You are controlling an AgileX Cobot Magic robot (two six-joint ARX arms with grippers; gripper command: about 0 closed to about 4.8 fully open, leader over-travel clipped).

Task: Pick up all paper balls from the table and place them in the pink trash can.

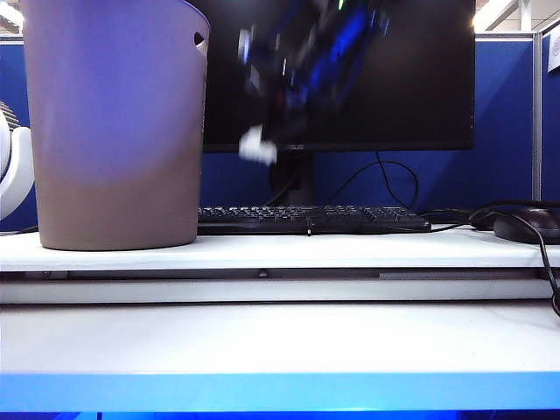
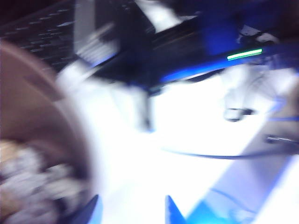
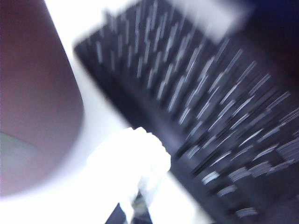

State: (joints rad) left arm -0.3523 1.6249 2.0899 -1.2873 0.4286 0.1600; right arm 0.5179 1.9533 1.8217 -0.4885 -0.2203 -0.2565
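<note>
The right gripper (image 3: pixel 135 210) is pressed together on a white paper ball (image 1: pixel 257 145), held in the air before the monitor (image 1: pixel 350 79), above the keyboard (image 1: pixel 311 218) and just beside the pink trash can (image 1: pixel 114 131). The left gripper (image 2: pixel 133 210) has its fingertips (image 2: pixel 91 212) spread with nothing between them, beside the can's rim; crumpled paper balls (image 2: pixel 32 186) lie inside the can, though the view is blurred.

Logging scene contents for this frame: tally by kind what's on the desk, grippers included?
pink trash can: 1
white paper ball, held in the shut right gripper above the keyboard: 1
keyboard: 1
monitor: 1
mouse: 1
left gripper, beside the trash can: 1
Total: 7, both grippers counted
</note>
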